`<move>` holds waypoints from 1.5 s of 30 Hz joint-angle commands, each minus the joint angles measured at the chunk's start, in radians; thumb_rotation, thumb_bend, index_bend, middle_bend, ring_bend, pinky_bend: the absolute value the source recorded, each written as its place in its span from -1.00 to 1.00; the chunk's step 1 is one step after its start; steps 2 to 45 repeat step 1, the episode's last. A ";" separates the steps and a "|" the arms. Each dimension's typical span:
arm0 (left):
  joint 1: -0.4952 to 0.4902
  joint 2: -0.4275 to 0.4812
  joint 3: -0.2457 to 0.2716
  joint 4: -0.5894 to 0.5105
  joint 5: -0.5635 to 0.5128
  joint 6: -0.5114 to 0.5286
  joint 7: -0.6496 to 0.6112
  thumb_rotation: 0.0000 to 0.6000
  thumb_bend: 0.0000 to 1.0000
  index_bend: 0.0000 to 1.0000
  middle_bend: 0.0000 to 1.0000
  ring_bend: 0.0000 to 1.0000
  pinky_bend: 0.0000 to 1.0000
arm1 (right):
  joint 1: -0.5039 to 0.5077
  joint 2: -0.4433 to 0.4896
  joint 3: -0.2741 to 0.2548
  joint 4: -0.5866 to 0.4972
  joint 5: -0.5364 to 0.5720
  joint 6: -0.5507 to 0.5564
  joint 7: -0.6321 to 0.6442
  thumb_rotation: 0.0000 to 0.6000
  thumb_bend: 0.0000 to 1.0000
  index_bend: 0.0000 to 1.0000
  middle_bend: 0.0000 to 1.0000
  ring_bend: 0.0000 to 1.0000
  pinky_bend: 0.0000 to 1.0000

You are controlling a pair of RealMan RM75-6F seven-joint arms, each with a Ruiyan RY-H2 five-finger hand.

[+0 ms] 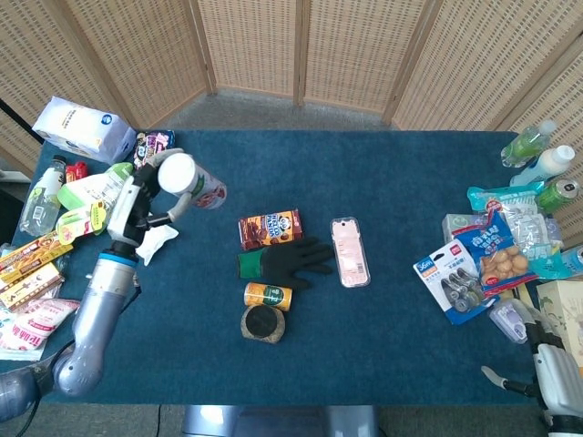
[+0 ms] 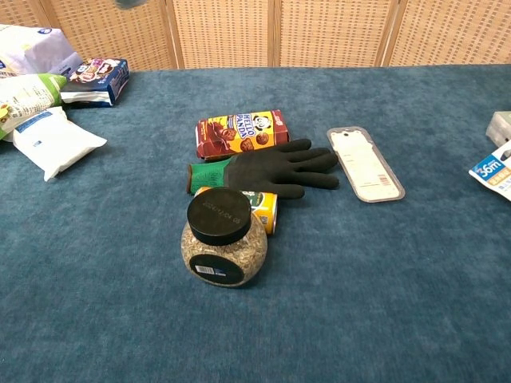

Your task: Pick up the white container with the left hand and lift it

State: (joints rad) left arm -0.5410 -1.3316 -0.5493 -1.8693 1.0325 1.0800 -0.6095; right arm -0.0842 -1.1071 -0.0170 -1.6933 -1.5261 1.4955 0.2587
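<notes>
In the head view my left hand [image 1: 146, 196] grips the white container [image 1: 189, 179], a white-lidded tub with a red and green label. The tub is raised well off the blue table [image 1: 401, 182] and tilted, its lid turned toward the camera, over the table's left part. The chest view shows neither the hand nor the container. Part of my right hand [image 1: 547, 371] shows at the lower right corner of the head view, over the table's near right corner; how its fingers lie is unclear.
A brown biscuit box [image 1: 270, 228], black and green glove [image 1: 290, 259], orange can [image 1: 267, 295], black-lidded jar [image 1: 262, 323] and pink flat pack [image 1: 350, 252] lie mid-table. Bags, bottles and boxes [image 1: 86, 196] crowd the left edge. Snack packs and bottles [image 1: 506, 246] crowd the right edge.
</notes>
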 commanded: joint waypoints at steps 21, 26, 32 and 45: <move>0.019 0.026 0.003 -0.025 0.006 0.008 -0.006 1.00 0.26 0.22 0.09 0.21 -0.14 | 0.006 -0.002 0.000 -0.005 -0.001 -0.006 -0.010 1.00 -0.80 -1.00 -1.00 -1.00 -1.00; 0.019 0.026 0.003 -0.025 0.006 0.008 -0.006 1.00 0.26 0.22 0.09 0.21 -0.14 | 0.006 -0.002 0.000 -0.005 -0.001 -0.006 -0.010 1.00 -0.80 -1.00 -1.00 -1.00 -1.00; 0.019 0.026 0.003 -0.025 0.006 0.008 -0.006 1.00 0.26 0.22 0.09 0.21 -0.14 | 0.006 -0.002 0.000 -0.005 -0.001 -0.006 -0.010 1.00 -0.80 -1.00 -1.00 -1.00 -1.00; 0.019 0.026 0.003 -0.025 0.006 0.008 -0.006 1.00 0.26 0.22 0.09 0.21 -0.14 | 0.006 -0.002 0.000 -0.005 -0.001 -0.006 -0.010 1.00 -0.80 -1.00 -1.00 -1.00 -1.00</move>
